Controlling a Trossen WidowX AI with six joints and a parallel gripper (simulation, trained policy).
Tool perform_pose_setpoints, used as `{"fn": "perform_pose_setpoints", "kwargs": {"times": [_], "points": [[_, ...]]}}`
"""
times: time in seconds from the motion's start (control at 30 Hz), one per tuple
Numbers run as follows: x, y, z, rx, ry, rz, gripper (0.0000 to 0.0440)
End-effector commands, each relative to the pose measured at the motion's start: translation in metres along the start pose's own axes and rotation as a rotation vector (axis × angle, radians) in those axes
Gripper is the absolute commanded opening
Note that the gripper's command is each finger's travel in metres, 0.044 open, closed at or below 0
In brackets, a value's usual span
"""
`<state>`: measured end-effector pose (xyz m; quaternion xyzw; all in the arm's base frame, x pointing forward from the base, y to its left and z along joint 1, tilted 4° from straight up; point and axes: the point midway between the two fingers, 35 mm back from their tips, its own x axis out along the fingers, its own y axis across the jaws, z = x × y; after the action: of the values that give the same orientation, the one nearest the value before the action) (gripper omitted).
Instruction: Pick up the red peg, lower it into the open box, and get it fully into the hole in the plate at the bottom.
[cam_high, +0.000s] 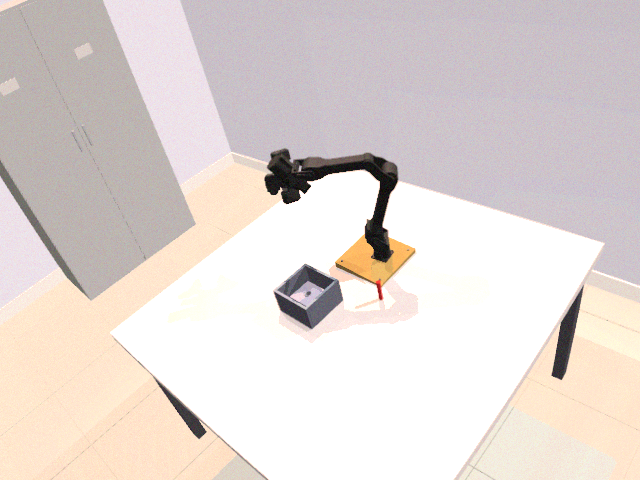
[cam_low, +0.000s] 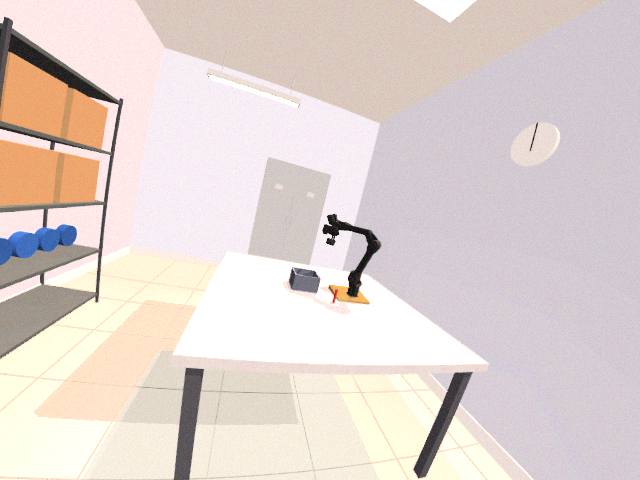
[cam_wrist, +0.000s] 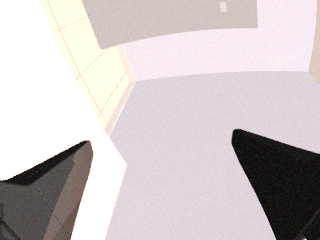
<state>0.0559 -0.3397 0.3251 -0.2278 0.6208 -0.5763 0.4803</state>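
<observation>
High over the table (cam_high: 330, 372) (cam_low: 320, 335), the gripper (cam_high: 287, 180) (cam_low: 331, 230) (cam_wrist: 163, 142) waits wide and unloaded.
The jaws stand far apart, probably to fit around the peg (cam_high: 379, 290) (cam_low: 334, 296), which is upright on the table between base plate (cam_high: 356, 258) (cam_low: 362, 299) and viewer (handy for grasping); the box (cam_high: 324, 305) (cam_low: 305, 283) sits open-topped, presumably so the peg can go in.
</observation>
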Motion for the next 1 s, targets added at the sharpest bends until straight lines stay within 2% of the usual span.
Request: {"fn": "perform_pose_setpoints", "kwargs": {"times": [0.0,0.27,0.5,0.73,0.97], "points": [[-0.024,0.023,0.020,0.041,-0.102,0.068,0.0440],[-0.081,0.072,0.054,0.130,-0.285,0.245,0.0440],[-0.139,0.114,0.066,0.206,-0.402,0.435,0.0440],[-0.199,0.157,0.058,0.268,-0.456,0.651,0.0440],[-0.250,0.196,0.032,0.300,-0.430,0.856,0.0440]]}}
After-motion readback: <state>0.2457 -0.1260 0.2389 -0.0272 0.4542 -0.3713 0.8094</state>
